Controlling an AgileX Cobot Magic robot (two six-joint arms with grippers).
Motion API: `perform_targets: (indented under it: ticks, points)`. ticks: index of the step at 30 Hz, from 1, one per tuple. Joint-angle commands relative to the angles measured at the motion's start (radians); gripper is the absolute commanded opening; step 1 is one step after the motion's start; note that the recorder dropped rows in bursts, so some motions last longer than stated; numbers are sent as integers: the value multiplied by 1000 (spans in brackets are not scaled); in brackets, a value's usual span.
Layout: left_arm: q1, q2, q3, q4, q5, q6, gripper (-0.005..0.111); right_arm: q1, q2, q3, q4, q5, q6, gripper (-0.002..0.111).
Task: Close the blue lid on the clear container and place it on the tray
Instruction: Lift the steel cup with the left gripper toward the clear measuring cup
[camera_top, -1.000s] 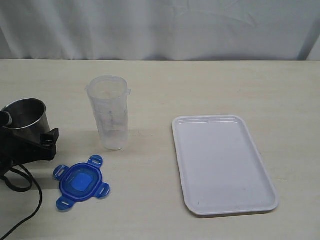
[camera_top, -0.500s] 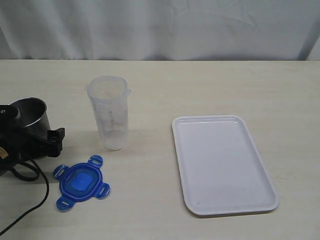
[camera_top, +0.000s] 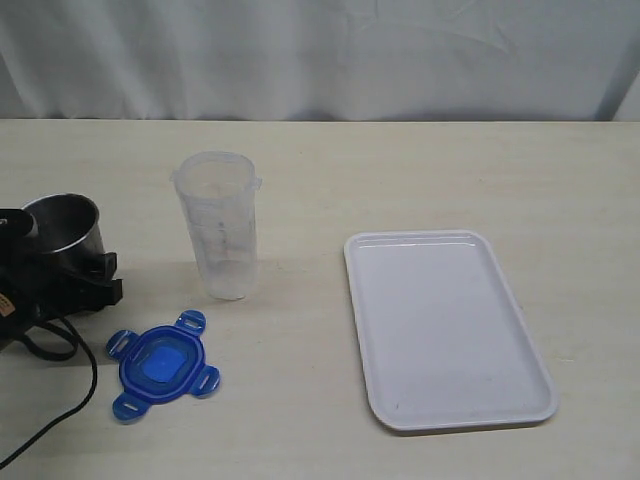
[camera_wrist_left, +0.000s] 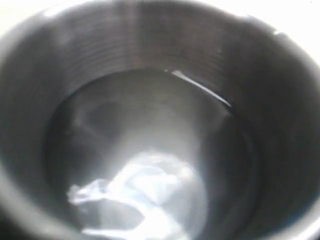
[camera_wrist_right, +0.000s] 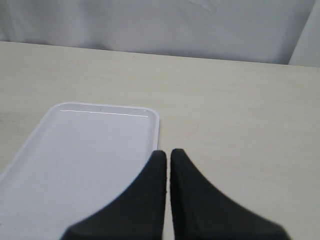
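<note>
Blue lid (camera_top: 160, 364) lies flat on the worktop (camera_top: 400, 170) near the upright clear container (camera_top: 222, 225); right gripper (camera_wrist_right: 167, 156) clenched, empty (left gripper (camera_top: 100, 279) by the metal cup (camera_top: 62, 225): grip unclear).

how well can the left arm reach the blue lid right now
Probably yes. The left hand is by the metal cup, and the blue lid lies flat on the table close beside it, with nothing between them.

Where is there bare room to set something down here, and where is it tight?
Free: the whole tray, the table strip between container and tray, and the far table behind both. Tight: the left side, where cup, left gripper and lid cluster.
</note>
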Motion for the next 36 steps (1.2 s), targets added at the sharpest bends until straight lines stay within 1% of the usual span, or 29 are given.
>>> perform_targets:
  ticks: [1,4,6,12,14,18,28,34,36]
  points:
    - [2,2,-5,3,-26,-7,47,-8,-4,1,0,-3,-3,4]
    - [2,2,-5,3,-27,-24,30,-8,-4,1,0,-3,-3,4]
    - [2,2,-5,3,-37,-24,22,-8,-4,1,0,-3,-3,4]
    - [2,2,-5,7,-22,-24,8,-8,-4,1,0,-3,-3,4]
    - [2,2,-5,34,-31,-26,0,-8,-4,1,0,-3,-3,4]
    - [2,0,-5,75,-31,-42,0,-8,-4,1,0,-3,-3,4]
    - [2,-29,-5,78,-21,-45,0,-8,-4,1,0,-3,-3,4]
    - [2,-114,-7,72,42,4,0,-8,-4,1,0,-3,-3,4]
    - [2,-140,-20,72,88,8,0,-8,-4,1,0,-3,-3,4]
